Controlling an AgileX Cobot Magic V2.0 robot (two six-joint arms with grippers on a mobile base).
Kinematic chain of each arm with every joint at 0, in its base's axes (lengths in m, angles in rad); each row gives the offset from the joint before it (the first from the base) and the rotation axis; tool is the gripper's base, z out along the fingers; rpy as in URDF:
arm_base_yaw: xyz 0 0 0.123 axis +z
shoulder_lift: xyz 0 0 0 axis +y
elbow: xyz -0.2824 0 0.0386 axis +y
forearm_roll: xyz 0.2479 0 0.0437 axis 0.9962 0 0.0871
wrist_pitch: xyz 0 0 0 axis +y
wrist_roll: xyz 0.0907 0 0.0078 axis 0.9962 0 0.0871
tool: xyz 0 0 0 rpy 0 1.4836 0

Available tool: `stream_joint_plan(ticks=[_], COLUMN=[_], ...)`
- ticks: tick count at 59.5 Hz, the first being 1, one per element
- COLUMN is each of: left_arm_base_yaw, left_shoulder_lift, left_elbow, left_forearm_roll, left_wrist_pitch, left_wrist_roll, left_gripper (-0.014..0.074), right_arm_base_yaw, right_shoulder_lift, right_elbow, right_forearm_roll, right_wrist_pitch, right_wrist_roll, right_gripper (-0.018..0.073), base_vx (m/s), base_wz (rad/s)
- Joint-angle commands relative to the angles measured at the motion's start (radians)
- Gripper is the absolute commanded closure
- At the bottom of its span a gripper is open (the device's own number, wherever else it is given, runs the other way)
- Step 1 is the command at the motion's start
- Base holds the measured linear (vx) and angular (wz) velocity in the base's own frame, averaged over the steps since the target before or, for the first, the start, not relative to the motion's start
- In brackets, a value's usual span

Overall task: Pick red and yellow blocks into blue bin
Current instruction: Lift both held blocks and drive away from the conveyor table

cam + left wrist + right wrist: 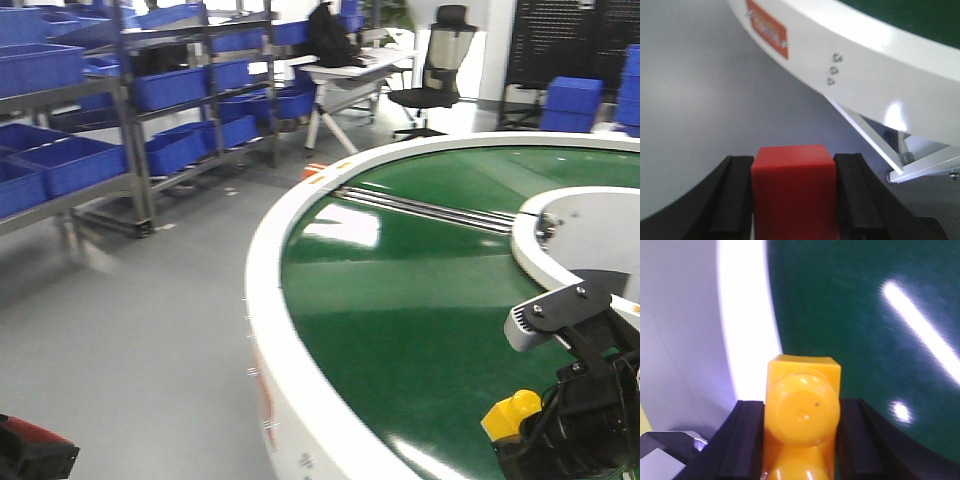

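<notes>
In the left wrist view my left gripper (793, 159) is shut on the small red cube (792, 192). Both black fingers press its sides, and it hangs over grey floor beside the table's white side. My right gripper (801, 402) is shut on the yellow studded brick (802, 412), held above the table's white rim and green surface. The front view shows that brick (512, 412) in the right gripper (522, 428) at the lower right. A black part with a red edge (30, 445) shows in the bottom left corner. Blue bins are in view beyond the table.
A large round table with a green top (400, 300), a white outer rim (270, 330) and a white inner ring (560, 235) fills the right. Metal shelves of blue crates (60, 160) stand at the left. An office chair (440, 70) and desk stand behind.
</notes>
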Motion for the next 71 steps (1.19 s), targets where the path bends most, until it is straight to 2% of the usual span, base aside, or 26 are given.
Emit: stream_joint_plan(ticks=[1,45,71], left_arm_base_yaw=[-0.006,-0.006,-0.006], left_shoulder_lift=[-0.016,-0.016,-0.018], left_elbow=[-0.025,-0.025,-0.025], left_forearm_roll=[-0.011,-0.011,-0.011], left_wrist_pitch=[-0.065,-0.065,-0.06], left_wrist_roll=[-0.002,-0.002,-0.002], left_gripper=[0.0362,0.0362,0.0362], right_arm_base_yaw=[-0.003,-0.003,-0.003], right_shoulder_lift=[-0.025,-0.025,-0.025], right_elbow=[-0.026,-0.026,-0.026], right_forearm_roll=[0.007,0.007,0.007], right_wrist_pitch=[-0.044,-0.044,-0.04], right_wrist_roll=[-0.01,-0.01,-0.01], right_gripper=[0.0315,0.0315,0.0315], base_vx=[-0.13,-0.12,-0.05], base_wz=[0.5,0.46,0.2])
